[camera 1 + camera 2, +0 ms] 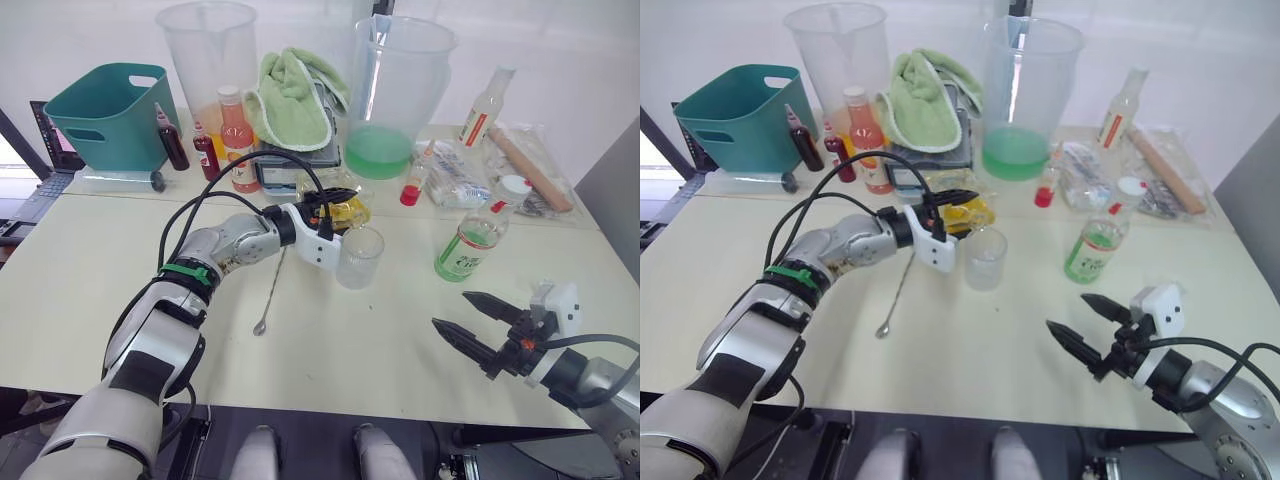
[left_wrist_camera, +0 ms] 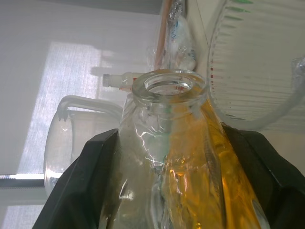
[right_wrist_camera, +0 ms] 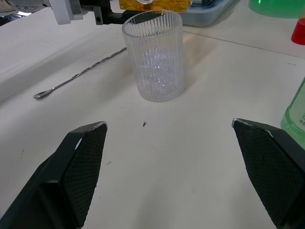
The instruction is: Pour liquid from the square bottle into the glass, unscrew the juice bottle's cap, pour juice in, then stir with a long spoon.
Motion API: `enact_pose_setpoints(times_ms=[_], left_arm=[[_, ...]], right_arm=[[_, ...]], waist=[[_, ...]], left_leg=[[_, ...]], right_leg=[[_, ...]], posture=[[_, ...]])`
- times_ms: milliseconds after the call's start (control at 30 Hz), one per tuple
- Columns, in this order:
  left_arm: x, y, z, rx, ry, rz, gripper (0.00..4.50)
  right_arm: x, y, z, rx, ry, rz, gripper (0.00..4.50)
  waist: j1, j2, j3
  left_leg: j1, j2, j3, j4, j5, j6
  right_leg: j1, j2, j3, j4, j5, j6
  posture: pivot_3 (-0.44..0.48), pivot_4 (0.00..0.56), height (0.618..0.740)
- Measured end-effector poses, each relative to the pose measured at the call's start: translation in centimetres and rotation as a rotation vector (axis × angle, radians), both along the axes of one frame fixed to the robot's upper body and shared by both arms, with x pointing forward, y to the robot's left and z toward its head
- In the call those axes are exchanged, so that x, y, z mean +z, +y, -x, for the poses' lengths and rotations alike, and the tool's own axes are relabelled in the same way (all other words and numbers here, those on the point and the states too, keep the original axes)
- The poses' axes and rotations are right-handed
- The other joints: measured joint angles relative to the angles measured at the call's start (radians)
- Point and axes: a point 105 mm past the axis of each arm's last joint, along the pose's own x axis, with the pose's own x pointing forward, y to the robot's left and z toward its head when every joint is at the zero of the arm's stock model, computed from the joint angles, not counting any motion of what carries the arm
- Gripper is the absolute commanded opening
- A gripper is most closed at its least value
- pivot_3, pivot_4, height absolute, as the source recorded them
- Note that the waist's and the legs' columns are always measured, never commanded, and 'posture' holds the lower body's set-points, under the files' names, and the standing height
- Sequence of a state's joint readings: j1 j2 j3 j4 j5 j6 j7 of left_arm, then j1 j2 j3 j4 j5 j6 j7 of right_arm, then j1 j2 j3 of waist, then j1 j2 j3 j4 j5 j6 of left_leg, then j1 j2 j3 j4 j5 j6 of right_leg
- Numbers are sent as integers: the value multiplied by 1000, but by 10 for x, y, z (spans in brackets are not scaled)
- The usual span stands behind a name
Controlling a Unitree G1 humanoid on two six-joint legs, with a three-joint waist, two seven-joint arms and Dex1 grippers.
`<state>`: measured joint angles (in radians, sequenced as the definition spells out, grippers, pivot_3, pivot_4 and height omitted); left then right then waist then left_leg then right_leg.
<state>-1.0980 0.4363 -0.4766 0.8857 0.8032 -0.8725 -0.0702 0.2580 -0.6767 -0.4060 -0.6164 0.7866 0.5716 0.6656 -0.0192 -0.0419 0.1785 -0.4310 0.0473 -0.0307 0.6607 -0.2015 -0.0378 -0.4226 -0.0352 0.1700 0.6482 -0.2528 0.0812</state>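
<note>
Left gripper (image 1: 335, 205) clamped on square bottle (image 1: 347, 209), tilted, neck open, just behind glass (image 1: 359, 257). Long spoon (image 1: 271, 290) flat beneath that arm. Right gripper (image 1: 478, 325) spread wide, empty; juice bottle (image 1: 470, 242) just beyond it.

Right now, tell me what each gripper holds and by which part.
The left gripper is shut on the square bottle, its fingers clamping the body on both sides below the open neck. The right gripper is open, holding nothing.
</note>
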Motion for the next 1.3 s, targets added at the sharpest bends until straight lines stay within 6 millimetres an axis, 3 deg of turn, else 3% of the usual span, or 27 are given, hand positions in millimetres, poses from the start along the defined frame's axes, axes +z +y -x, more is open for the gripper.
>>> enact_pose_setpoints(times_ms=[767,1300], left_arm=[[4,4,-5,43,-182,-27,2792],[4,-4,-2,5,-228,-67,2792]], right_arm=[[2,1,-3,5,-10,-4,4460],[5,9,-9,26,-26,-14,4460]], waist=[[7,0,0],[7,0,0]], left_leg=[[0,0,0,0,0,0],[0,-1,0,0,0,-1]], right_leg=[[0,0,0,1,0,0],[0,-1,0,1,0,0]], posture=[[0,150,727],[0,150,727]])
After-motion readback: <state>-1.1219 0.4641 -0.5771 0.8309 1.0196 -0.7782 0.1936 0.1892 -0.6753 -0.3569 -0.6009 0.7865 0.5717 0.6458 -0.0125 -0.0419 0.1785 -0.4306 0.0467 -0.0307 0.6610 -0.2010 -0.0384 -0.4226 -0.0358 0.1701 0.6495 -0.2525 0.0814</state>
